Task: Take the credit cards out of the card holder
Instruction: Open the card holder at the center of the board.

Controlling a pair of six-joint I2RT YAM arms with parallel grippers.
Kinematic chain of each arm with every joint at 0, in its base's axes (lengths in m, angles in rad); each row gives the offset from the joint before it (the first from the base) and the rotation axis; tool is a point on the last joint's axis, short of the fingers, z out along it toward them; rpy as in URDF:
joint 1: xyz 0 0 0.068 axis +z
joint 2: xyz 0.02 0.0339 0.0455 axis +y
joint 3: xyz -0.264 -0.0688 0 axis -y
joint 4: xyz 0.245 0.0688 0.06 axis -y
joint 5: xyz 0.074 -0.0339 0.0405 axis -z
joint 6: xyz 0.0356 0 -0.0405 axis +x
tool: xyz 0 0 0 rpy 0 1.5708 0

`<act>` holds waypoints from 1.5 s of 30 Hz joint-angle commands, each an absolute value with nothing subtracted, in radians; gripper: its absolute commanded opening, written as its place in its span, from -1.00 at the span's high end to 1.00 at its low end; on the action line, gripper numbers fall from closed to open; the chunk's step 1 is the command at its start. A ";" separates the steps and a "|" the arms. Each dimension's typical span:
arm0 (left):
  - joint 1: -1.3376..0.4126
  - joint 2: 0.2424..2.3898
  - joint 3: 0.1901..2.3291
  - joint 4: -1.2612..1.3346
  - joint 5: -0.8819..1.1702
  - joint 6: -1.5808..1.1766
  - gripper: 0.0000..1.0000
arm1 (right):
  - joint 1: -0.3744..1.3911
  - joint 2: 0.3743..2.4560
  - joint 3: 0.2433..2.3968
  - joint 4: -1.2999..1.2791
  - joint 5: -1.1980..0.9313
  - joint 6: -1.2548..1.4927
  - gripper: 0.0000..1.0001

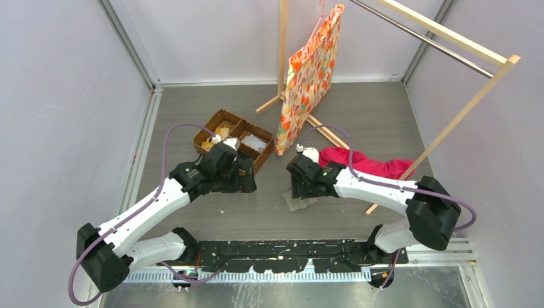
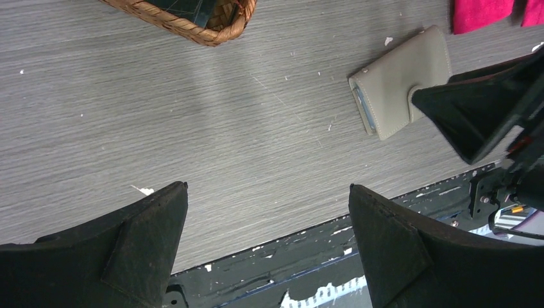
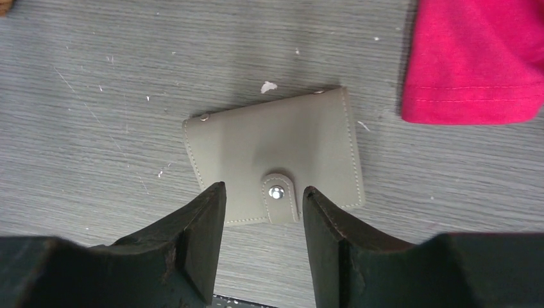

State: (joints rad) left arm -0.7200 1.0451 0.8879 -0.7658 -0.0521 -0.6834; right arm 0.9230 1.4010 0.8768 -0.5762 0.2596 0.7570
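Your right gripper hangs nose-down over the card holder in the overhead view, near the middle of the table. It hides most of the card holder, and only a pale corner shows. Your left gripper sits beside the wicker basket, well apart from the card holder, probably parked there to leave the right arm room. A red cloth lies along the far side of the right arm.

From the left wrist, that gripper's fingers are spread wide over the tabletop and hold nothing. The card holder lies off to the upper right, folded, with a sliver of blue showing at one edge.

From the right wrist, the fingers are partly spread, one on either side of the snap tab at the near edge of the card holder. It lies flat, grey side up and fastened. I can't tell from this angle whether the tips touch the cover. No credit cards show in this view. I'd judge they are inside, so you'll need that tab popped first.
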 commanded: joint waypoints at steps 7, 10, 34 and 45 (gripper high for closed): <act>-0.723 1.072 0.930 -0.724 -0.040 -0.712 -0.94 | 0.944 1.494 0.861 -0.535 0.273 0.759 0.10; -0.723 1.077 0.933 -0.720 -0.039 -0.711 -0.94 | 0.951 1.509 0.864 -0.551 0.289 0.760 0.18; -0.781 1.176 0.953 -0.660 0.034 -0.712 -0.94 | 1.006 1.186 0.758 -0.616 0.317 0.780 0.98; -0.917 1.296 1.031 -0.657 -0.094 -0.720 -0.88 | 1.008 1.013 0.572 -0.699 0.325 1.031 0.05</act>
